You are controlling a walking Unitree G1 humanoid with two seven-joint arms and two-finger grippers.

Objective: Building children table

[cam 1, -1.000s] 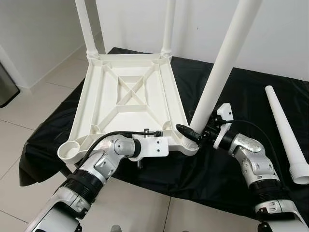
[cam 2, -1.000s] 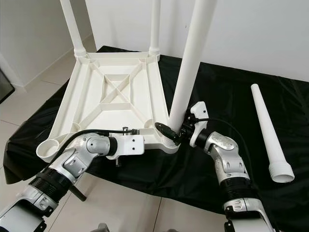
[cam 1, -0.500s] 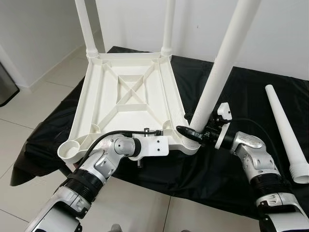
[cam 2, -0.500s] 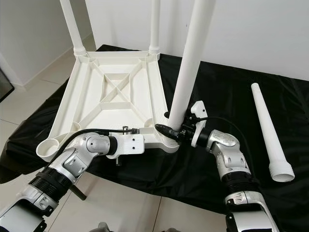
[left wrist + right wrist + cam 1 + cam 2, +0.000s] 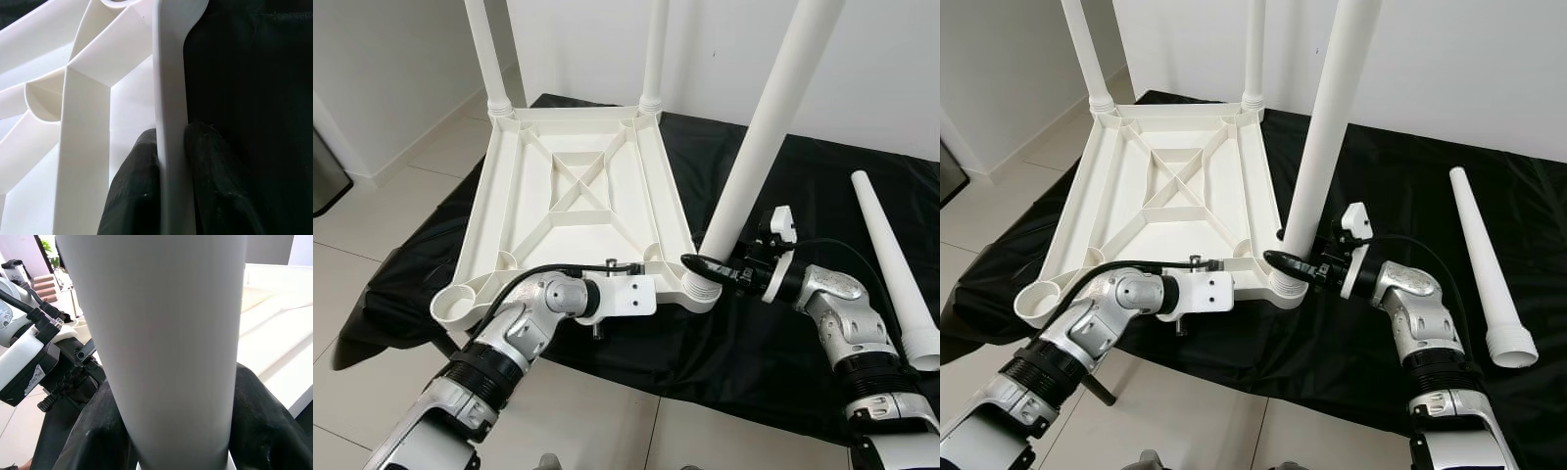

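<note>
The white table top [image 5: 578, 186] lies upside down on a black cloth. Two white legs [image 5: 489, 59] stand in its far corners. A third leg [image 5: 759, 137] rises tilted from the near right corner, and my right gripper [image 5: 702, 269] is shut on it just above its base; its fingers [image 5: 102, 431] flank the leg. My left gripper [image 5: 171, 147] is shut on the top's front rim, one finger [image 5: 139, 171] on each side of the thin wall. The near left corner socket [image 5: 455, 299] is open. A fourth leg [image 5: 891, 264] lies loose on the cloth at the right.
The black cloth [image 5: 783, 333] covers a low surface that ends just before me, with pale tiled floor [image 5: 372, 225] below and to the left. A dark bin [image 5: 325, 176] stands at the far left. White walls close the back.
My right wrist has swung out to the right, still holding the leg. The leg's base is still at the near right corner. The left arm has stayed put.
</note>
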